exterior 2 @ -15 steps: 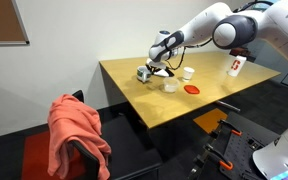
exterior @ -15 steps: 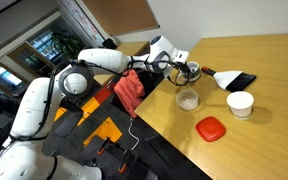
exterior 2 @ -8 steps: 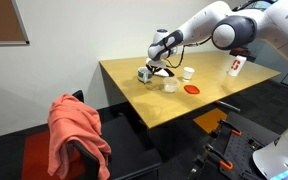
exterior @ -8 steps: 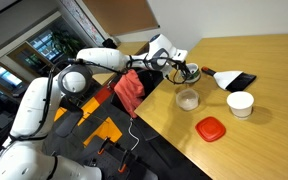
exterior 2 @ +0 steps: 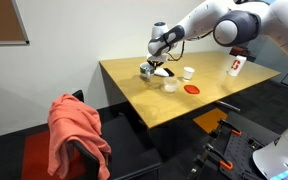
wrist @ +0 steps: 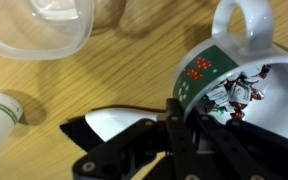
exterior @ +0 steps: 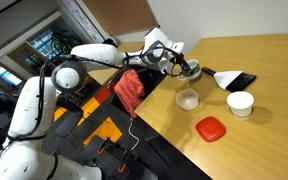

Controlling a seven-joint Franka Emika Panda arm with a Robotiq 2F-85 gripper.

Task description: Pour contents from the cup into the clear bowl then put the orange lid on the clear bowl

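**Tool clamped on cup rim; bowl open, lid flat on table**

Tool [exterior: 180,65]: narrow, closed on the wall of the cup [exterior: 190,71]. Wrist view shows one dark finger [wrist: 174,125] at the rim, beside the cup's green band w/ red marks. 2nd finger just inside the rim. The cup handle sits on the side away from the tool.

Cup: approx. upright in both exterior views, near the table edge on the arm side. Can't tell if the base touches the table [exterior: 269,55]. Inside is white, w/ small mixed bits [wrist: 239,92] in it.

Clear bowl [exterior: 187,98]: on the table, near the cup but apart from it, no cover on it. In the wrist view its rim fills the top-left corner. Contents not readable.

Orange lid [exterior: 211,128]: flat on the table, near the bowl, not touching it. Same layout in an exterior view: bowl [exterior 2: 170,86], then lid [exterior 2: 192,89] beside it.

Other items:
- White cup [exterior: 240,103], upright, beside the bowl and apart from it.
- Black-and-white object [exterior: 231,80], lying on the table just beside the held cup. ID unclear.
- Red cloth [exterior: 130,90], draped over a chair [exterior 2: 84,100] off the table edge.
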